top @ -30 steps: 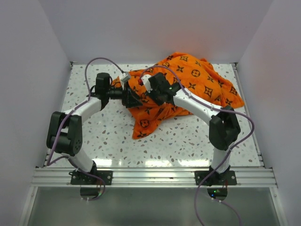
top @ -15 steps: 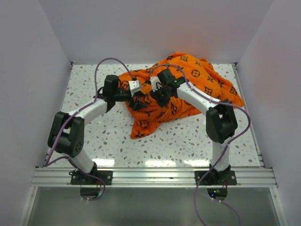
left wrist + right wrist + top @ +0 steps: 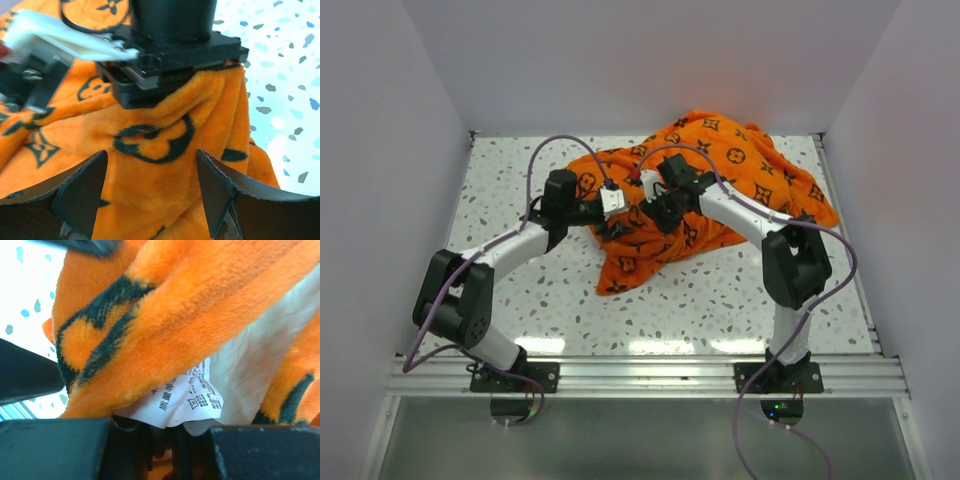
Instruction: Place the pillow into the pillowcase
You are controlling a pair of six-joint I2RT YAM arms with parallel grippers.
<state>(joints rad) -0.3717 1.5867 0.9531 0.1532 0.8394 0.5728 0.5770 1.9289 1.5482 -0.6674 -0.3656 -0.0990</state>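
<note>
The orange pillowcase [image 3: 720, 190] with dark brown motifs lies bunched at the back middle and right of the table. Both grippers sit over its left part. My left gripper [image 3: 618, 220] is open, and the orange fabric [image 3: 150, 165] lies between its spread fingers [image 3: 80, 195] without being pinched. My right gripper [image 3: 655, 208] is shut on a fold of the pillowcase, which drapes down from it in the left wrist view [image 3: 200, 100]. In the right wrist view the gripper [image 3: 160, 450] holds orange fabric [image 3: 165, 315] beside a white care label [image 3: 192, 395]. The cream-white pillow [image 3: 265, 355] shows inside the case.
The speckled white table [image 3: 520, 290] is enclosed by pale walls on the left, back and right. A metal rail [image 3: 640, 375] runs along the near edge by the arm bases. Purple cables [image 3: 535, 165] loop above both arms.
Both grippers have shifted slightly, the right one toward the front, over the pillowcase. The case's left front part has been drawn in slightly with them.
</note>
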